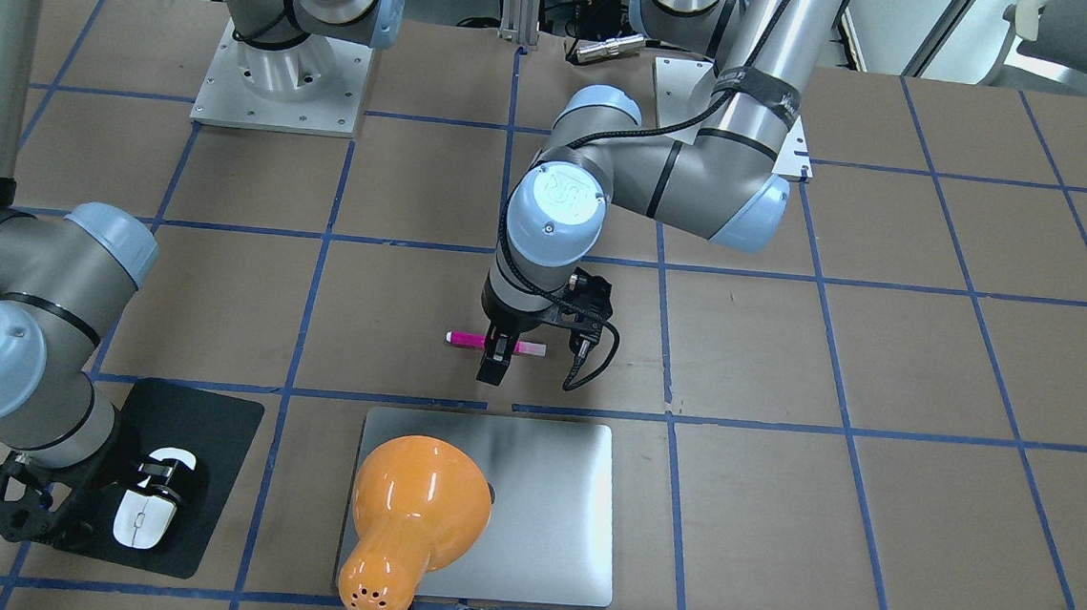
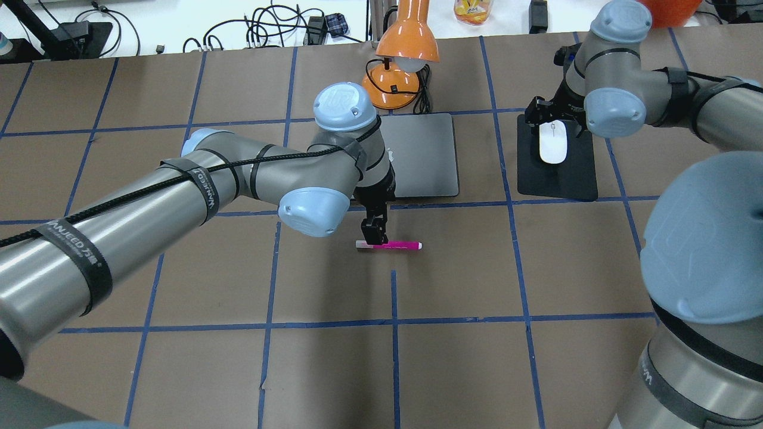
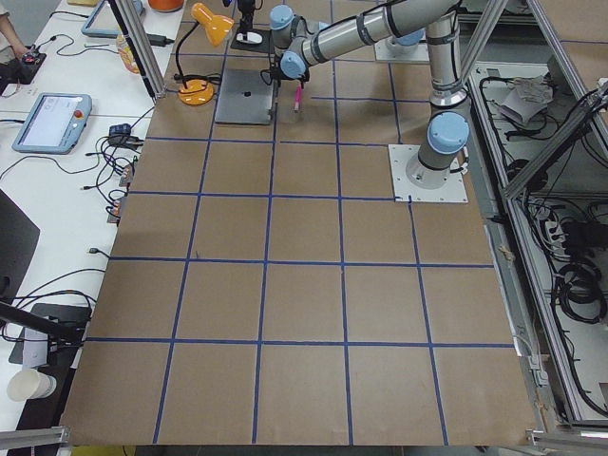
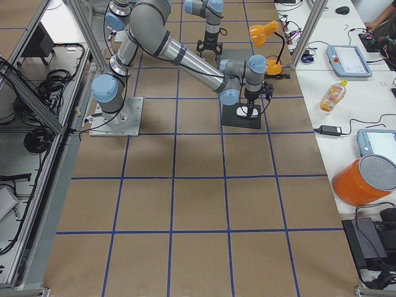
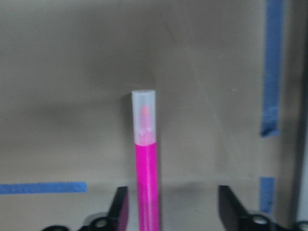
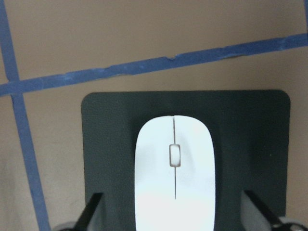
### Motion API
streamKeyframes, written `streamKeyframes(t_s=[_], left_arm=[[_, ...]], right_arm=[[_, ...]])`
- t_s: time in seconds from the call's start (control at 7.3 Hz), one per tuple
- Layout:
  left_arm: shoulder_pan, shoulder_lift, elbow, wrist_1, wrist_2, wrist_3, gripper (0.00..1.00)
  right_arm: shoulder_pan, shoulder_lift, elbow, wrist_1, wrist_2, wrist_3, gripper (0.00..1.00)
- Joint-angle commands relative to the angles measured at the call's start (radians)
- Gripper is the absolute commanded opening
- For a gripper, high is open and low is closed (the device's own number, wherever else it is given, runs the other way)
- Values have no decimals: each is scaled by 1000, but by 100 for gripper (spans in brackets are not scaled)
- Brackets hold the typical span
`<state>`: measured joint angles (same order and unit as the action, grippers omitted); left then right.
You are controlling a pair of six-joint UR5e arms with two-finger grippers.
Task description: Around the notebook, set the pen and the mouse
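The magenta pen (image 2: pixel 399 245) lies flat on the brown table, on the robot's side of the silver-grey notebook (image 1: pixel 549 506). My left gripper (image 2: pixel 372 232) points down over the pen's pale-tipped end, open. In the left wrist view the pen (image 5: pixel 147 183) runs between the two fingers, close to one finger (image 5: pixel 120 207). The white mouse (image 1: pixel 144 516) rests on a black mat (image 1: pixel 209 435) beside the notebook. My right gripper (image 1: pixel 158 484) hangs low over the mouse, open. In the right wrist view a gap shows on each side of the mouse (image 6: pixel 174 178).
An orange desk lamp (image 1: pixel 410 506) leans over the notebook and hides part of it from the front. Its base (image 2: pixel 387 89) stands at the table's far edge. Blue tape lines grid the table. Cables and bottles lie on the bench beyond.
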<state>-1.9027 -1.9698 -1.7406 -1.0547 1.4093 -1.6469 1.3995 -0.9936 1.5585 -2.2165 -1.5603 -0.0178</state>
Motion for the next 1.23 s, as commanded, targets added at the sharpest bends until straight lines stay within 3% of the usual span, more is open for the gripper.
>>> streamKeyframes(t_s=[0.0, 0.27, 0.41, 0.68, 0.82, 1.1], left_arm=[[65, 118, 58, -230, 0, 408, 100], [144, 207, 114, -422, 69, 798, 100], [202, 260, 116, -448, 74, 993, 100], [279, 310, 106, -464, 79, 1447, 100], [287, 318, 122, -456, 104, 1575, 100], [287, 356, 154, -494, 131, 1645, 100]], right_arm=[[3, -164, 5, 259, -1, 2, 100], [18, -366, 6, 509, 0, 12, 100], [54, -457, 8, 585, 0, 16, 100], [96, -535, 34, 682, 11, 19, 100], [95, -562, 43, 684, 14, 16, 100], [96, -583, 45, 702, 5, 30, 100]])
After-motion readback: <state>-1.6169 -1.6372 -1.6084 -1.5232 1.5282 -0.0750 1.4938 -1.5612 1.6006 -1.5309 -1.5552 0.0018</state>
